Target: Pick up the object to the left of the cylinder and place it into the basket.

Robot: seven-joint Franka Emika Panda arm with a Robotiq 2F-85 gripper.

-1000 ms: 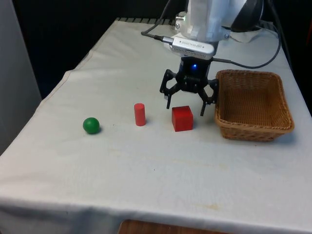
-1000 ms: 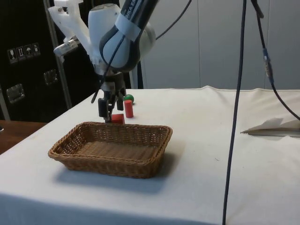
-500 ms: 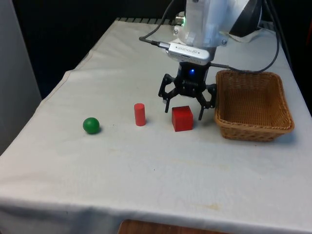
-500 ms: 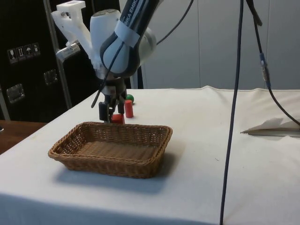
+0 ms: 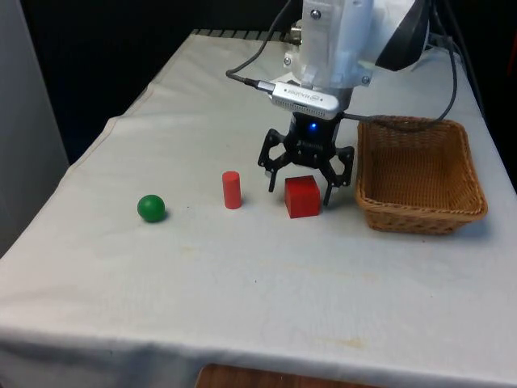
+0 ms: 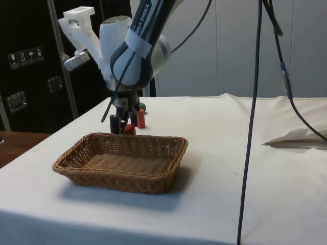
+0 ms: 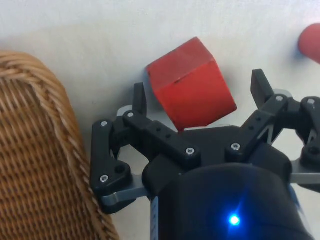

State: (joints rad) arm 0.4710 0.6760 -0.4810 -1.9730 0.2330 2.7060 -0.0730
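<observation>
Three small coloured solids sit in a row on the white cloth-covered table [image 5: 242,299]: a green ball [image 5: 151,208] at the front view's left, a red upright cylinder [image 5: 232,190] in the middle, and a red cube [image 5: 302,196] at the front view's right. Beyond the cube, further to the front view's right, stands a brown woven wicker basket [image 5: 420,212]. The black two-finger gripper [image 5: 303,179] hangs low over the red cube with its fingers spread wide apart, one on each side of the cube and gripping nothing. In the wrist view the gripper [image 7: 200,95] straddles the cube [image 7: 192,85], which lies turned at an angle between the fingertips [image 7: 139,95], with the basket's rim [image 7: 45,100] just beside one finger. From the side, the gripper [image 6: 120,125] stands just behind the basket's [image 6: 122,162] far rim, with the cube [image 6: 130,129] beside it.
</observation>
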